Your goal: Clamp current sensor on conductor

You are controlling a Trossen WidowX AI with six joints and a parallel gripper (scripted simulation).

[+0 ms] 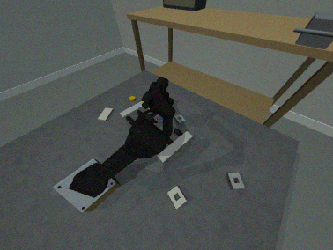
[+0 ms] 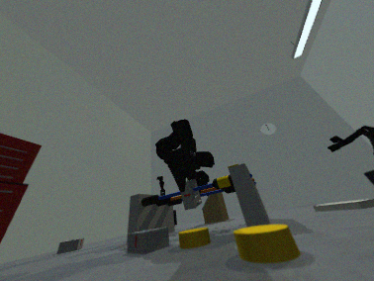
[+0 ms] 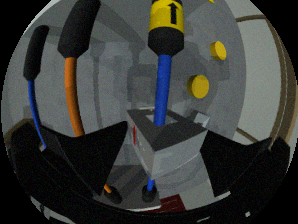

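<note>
The current sensor hangs around the thick blue conductor, which passes through its window. No open gap shows in its body, though the latch cannot be made out. It sits turned at an angle to the fingers, a red mark on its left side; its arrow is not readable. A yellow sleeve with a black arrow is on the same conductor; the word LOAD cannot be read. My gripper is open, one finger on each side of the sensor, close to its corners. In the top view the arm hides most of the sensor.
An orange conductor and a thinner blue conductor run to the left. Upright end plates stand at the conductors' ends. Yellow discs and several pale blocks, some with square holes, lie around.
</note>
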